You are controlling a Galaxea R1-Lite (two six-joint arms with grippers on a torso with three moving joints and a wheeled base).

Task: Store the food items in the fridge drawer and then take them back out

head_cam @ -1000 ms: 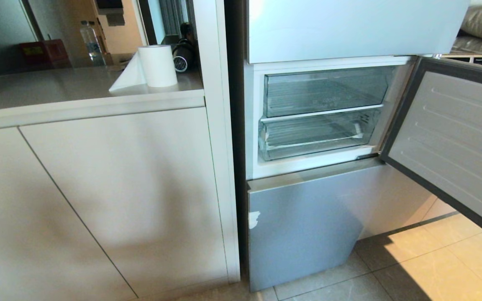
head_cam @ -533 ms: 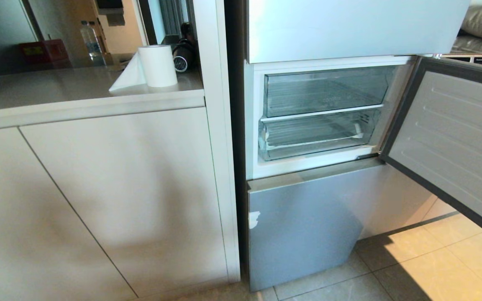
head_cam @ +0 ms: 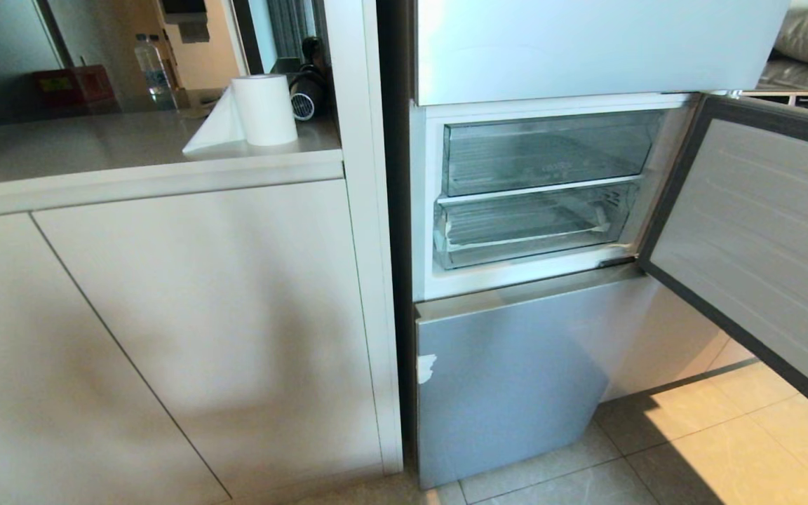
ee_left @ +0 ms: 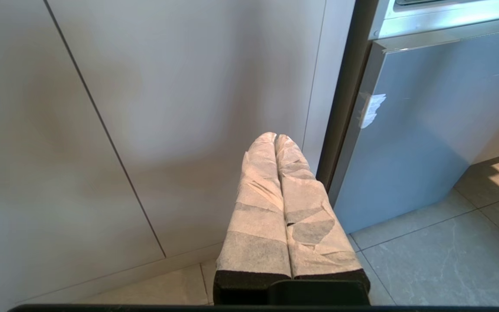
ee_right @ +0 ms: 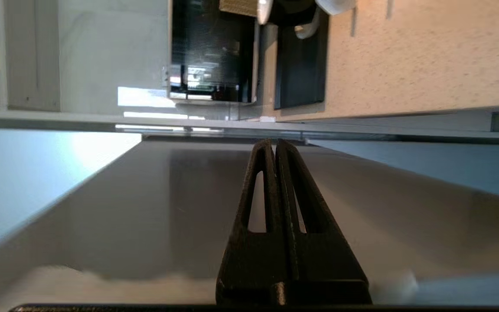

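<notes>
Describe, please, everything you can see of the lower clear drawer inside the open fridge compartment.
The fridge drawer is a wide, shallow pull-out of clear plastic with a ribbed floor and a thick front lip. It sits pushed in, level, directly beneath the clear bin and a white divider, inside the white-framed compartment. It looks empty; no red fruit shows through. Neither gripper touches it.

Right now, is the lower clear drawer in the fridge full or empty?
Empty. Through the fridge drawer only its ribbed floor shows; no red fruit inside.
</notes>
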